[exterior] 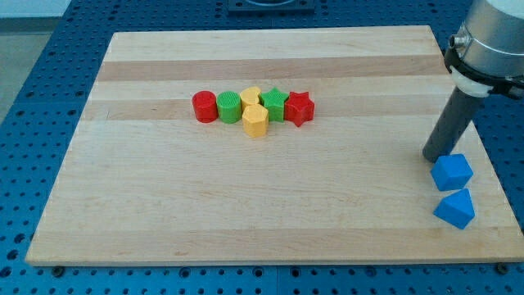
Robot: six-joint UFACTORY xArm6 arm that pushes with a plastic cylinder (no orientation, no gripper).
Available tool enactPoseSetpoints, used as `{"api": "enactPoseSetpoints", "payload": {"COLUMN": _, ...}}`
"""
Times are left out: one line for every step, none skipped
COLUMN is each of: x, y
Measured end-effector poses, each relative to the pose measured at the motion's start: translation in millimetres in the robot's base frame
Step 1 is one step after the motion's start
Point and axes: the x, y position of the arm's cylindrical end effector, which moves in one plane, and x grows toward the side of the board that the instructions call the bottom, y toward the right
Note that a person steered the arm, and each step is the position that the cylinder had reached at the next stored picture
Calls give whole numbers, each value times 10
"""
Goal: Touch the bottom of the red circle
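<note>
Wooden board; my tip near right edge, red circle well apart.

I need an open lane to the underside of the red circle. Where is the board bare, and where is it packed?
Bare: the wide stretch of board below the block row, from my tip leftward to under the red circle. Crowded: green circle, yellow hexagon, a second yellow block, green star and red star bunch together. Blue blocks sit beside my tip.

A pale wooden surface with lengthwise grain bands fills most of the view, evenly lit. It rests on a blue perforated base dotted with regular holes, which shows on all sides of it.
</note>
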Motion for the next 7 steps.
{"api": "enactPoseSetpoints", "payload": {"x": 0, "y": 0}}
{"api": "enactPoseSetpoints", "payload": {"x": -2, "y": -215}}
{"api": "enactPoseSetpoints", "payload": {"x": -2, "y": -753}}
{"api": "enactPoseSetpoints", "payload": {"x": -2, "y": -1394}}
{"api": "enactPoseSetpoints", "payload": {"x": -33, "y": -2012}}
{"api": "enactPoseSetpoints", "payload": {"x": -33, "y": -2572}}
{"api": "enactPoseSetpoints", "payload": {"x": -107, "y": -3042}}
